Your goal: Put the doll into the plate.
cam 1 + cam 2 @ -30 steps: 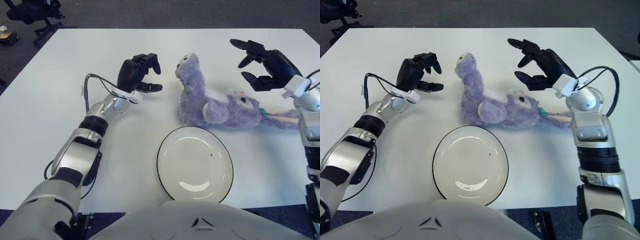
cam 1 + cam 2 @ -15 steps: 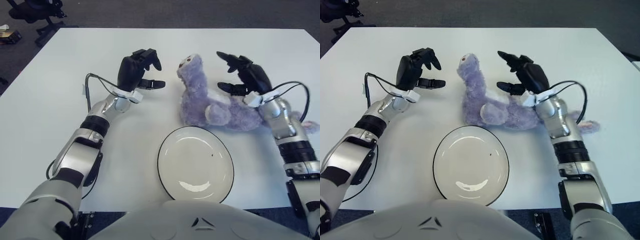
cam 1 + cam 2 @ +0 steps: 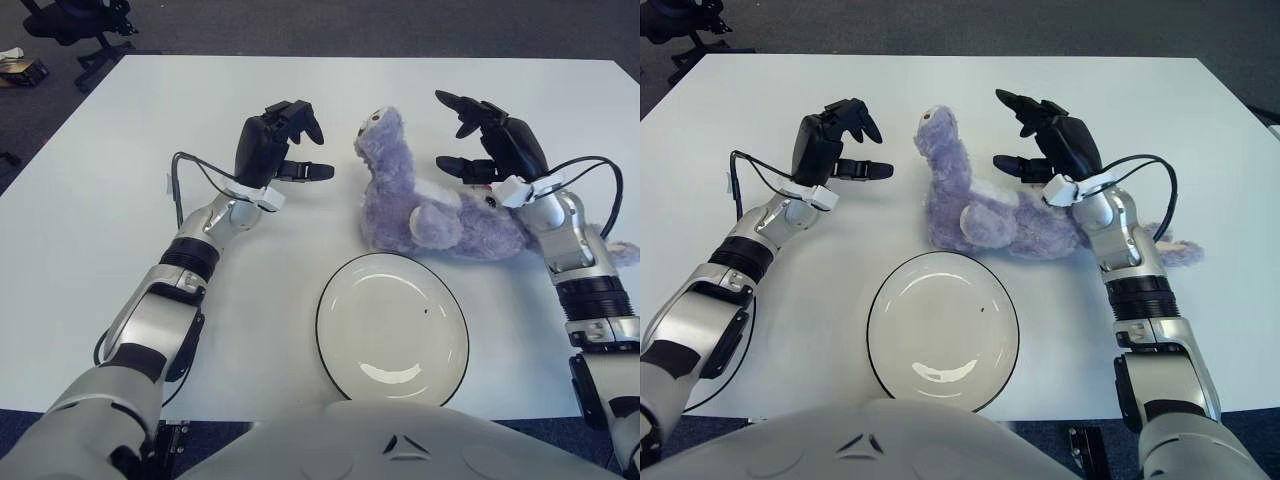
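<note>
Purple and furry, the doll (image 3: 420,205) lies on the white table (image 3: 100,200) just beyond the far rim of the plate (image 3: 392,330), its body sprawled left to right with one limb sticking up toward the far side and long ears trailing off to the right. Its near edge sits close to the plate's dark rim without clearly touching it. The plate is a pale, shallow dish near the table's near edge, centred before the robot, and holds nothing.

Left of the doll, the left hand (image 3: 275,145) hovers with its fingers curled inward, gripping nothing; a strip of bare table separates its fingertips from the doll's raised limb. On the other side the right hand (image 3: 1050,135) is above the doll's right half, fingers parted and arched, not closed on the plush; whether any fingertip brushes the fur cannot be told.

Open tabletop stretches wide on the far side and to the far left. To the right, the table reaches well past the doll's ears. A black cable (image 3: 185,170) loops off the left forearm
</note>
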You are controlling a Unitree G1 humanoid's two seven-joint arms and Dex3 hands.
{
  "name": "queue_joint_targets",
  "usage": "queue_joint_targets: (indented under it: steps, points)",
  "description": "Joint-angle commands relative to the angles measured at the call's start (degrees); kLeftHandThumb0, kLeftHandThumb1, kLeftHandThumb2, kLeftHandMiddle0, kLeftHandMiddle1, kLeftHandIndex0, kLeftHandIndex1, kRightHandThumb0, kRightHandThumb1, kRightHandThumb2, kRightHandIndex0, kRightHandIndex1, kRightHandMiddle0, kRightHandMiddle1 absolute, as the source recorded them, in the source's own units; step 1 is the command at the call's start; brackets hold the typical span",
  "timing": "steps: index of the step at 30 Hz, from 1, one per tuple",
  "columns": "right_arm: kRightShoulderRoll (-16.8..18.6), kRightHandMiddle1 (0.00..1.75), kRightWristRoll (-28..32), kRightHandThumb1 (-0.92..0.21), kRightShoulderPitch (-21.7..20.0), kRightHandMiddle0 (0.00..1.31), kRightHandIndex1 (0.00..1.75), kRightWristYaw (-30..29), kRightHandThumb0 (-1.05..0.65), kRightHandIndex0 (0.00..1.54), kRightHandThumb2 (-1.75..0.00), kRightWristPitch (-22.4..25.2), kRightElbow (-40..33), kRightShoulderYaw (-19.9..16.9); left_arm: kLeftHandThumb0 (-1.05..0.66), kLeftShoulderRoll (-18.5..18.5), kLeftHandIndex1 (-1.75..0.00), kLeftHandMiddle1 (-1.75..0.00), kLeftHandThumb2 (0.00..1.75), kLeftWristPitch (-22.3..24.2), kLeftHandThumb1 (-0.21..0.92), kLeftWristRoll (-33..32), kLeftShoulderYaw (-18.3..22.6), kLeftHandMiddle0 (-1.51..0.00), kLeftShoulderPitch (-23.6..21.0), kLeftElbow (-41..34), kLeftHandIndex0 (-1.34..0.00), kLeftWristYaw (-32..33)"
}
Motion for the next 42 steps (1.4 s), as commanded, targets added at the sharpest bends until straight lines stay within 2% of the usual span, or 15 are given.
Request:
queue_joint_targets:
  steps: [1, 5, 8, 13, 21, 27, 33, 36, 40, 42]
  points:
    - [-1.95, 0.03, 4.21, -0.92, 1.14, 0.35, 0.0, 5.63, -0.72, 0.35, -0.64, 3.35, -4.16, -1.1, -0.05, 0.01, -1.75, -1.75, 0.2, 0.88, 0.85, -2.4, 0.88, -0.9, 0.77, -0.45, -0.65, -2.72]
    - [-2.58, 0.03, 7.18, -0.92, 1.42, 0.34, 0.0, 9.7, -0.74, 0.33, -0.66, 5.25, -5.67, -1.46, -0.06, -0.06, -1.75, -1.75, 0.19, 0.97, 0.85, -3.93, 1.22, -0.9, 0.84, -0.3, -0.65, -4.56]
    - [-4.43, 0.02, 11.49, -0.92, 1.58, 0.34, 0.0, 14.94, -0.78, 0.3, -0.7, 6.19, -6.57, -2.29, -0.06, -0.18, -1.75, -1.75, 0.16, 0.72, 0.87, -5.78, 1.61, -0.89, 0.86, 0.22, -0.64, -6.49]
    - [-6.27, 0.01, 15.77, -0.92, 1.35, 0.32, 0.0, 20.22, -0.8, 0.28, -0.73, 7.59, -7.21, -3.81, -0.07, -0.66, -1.75, -1.75, 0.14, 0.47, 0.88, -9.38, 2.33, -0.89, 1.06, 0.6, -0.62, -10.48]
    - [-6.32, 0.0, 18.44, -0.92, 0.83, 0.3, 0.01, 23.11, -0.8, 0.27, -0.8, 7.43, -6.81, -5.31, -0.09, -1.41, -1.75, -1.75, 0.12, 1.65, 0.9, -14.2, 3.62, -0.88, 1.72, 0.03, -0.62, -16.71]
    - [-7.24, 0.01, 25.71, -0.92, -1.48, 0.31, 0.01, 28.01, -0.8, 0.3, -0.88, 14.35, -6.44, -7.49, -0.09, -2.14, -1.75, -1.75, 0.11, 4.44, 0.91, -17.81, 4.88, -0.87, 2.85, -1.57, -0.63, -21.78]
    - [-8.78, 0.01, 27.87, -0.92, -1.56, 0.32, 0.01, 30.4, -0.82, 0.3, -0.9, 21.96, -8.31, -8.15, -0.1, -2.55, -1.75, -1.75, 0.1, 6.43, 0.91, -19.91, 5.86, -0.87, 3.47, -2.88, -0.63, -25.25]
    - [-9.19, 0.01, 28.3, -0.92, -1.09, 0.32, 0.01, 30.98, -0.84, 0.3, -0.92, 23.52, -9.19, -8.55, -0.1, -2.81, -1.75, -1.75, 0.1, 7.42, 0.92, -21.04, 6.36, -0.87, 3.64, -3.29, -0.64, -26.92]
    - [-10.02, 0.01, 29.07, -0.92, 0.73, 0.32, 0.0, 33.18, -0.86, 0.29, -0.93, 21.46, -9.29, -9.7, -0.1, -3.32, -1.75, -1.75, 0.09, 8.76, 0.92, -23.04, 7.13, -0.87, 3.81, -3.72, -0.64, -29.37]
    - [-10.66, 0.01, 29.32, -0.92, 1.06, 0.31, 0.0, 35.6, -0.87, 0.29, -0.93, 18.32, -7.88, -10.11, -0.11, -3.51, -1.75, -1.75, 0.09, 9.25, 0.92, -23.8, 7.43, -0.87, 3.87, -3.92, -0.64, -30.36]
